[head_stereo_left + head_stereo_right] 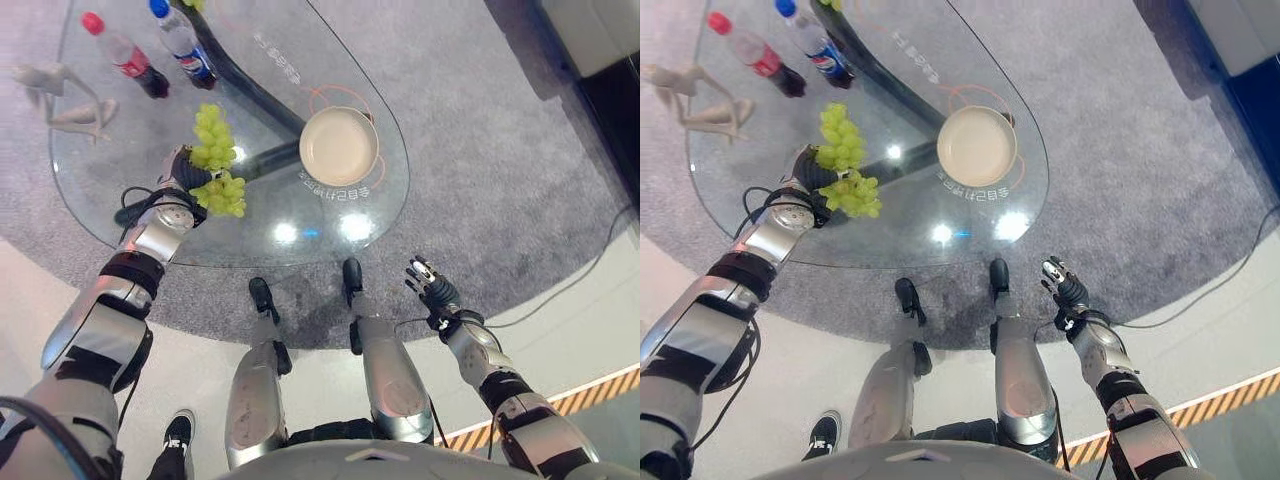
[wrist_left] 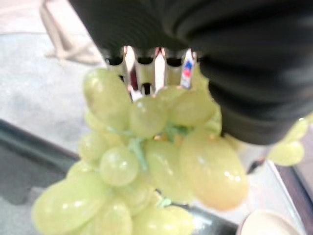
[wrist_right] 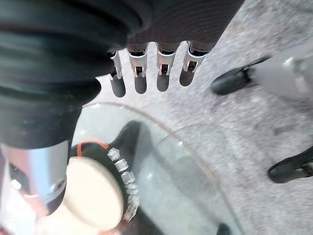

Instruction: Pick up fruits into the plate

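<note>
A bunch of green grapes (image 1: 215, 165) hangs over the left part of the glass table (image 1: 390, 205), with my left hand (image 1: 180, 172) shut on its middle. Close up in the left wrist view, the grapes (image 2: 146, 147) bulge out below the curled fingers (image 2: 146, 73). An empty cream plate (image 1: 340, 146) sits on the table to the right of the grapes, about a hand's width away. My right hand (image 1: 432, 285) hangs open and empty off the table's near right edge, above the carpet; its straight fingers (image 3: 139, 73) show in the right wrist view, with the plate (image 3: 93, 196) beyond.
Two capped drink bottles, one red-topped (image 1: 125, 55) and one blue-topped (image 1: 185, 42), stand at the table's far left. A white figurine (image 1: 60, 95) lies left of them. A dark curved base (image 1: 250, 90) runs under the glass. Grey carpet surrounds the table.
</note>
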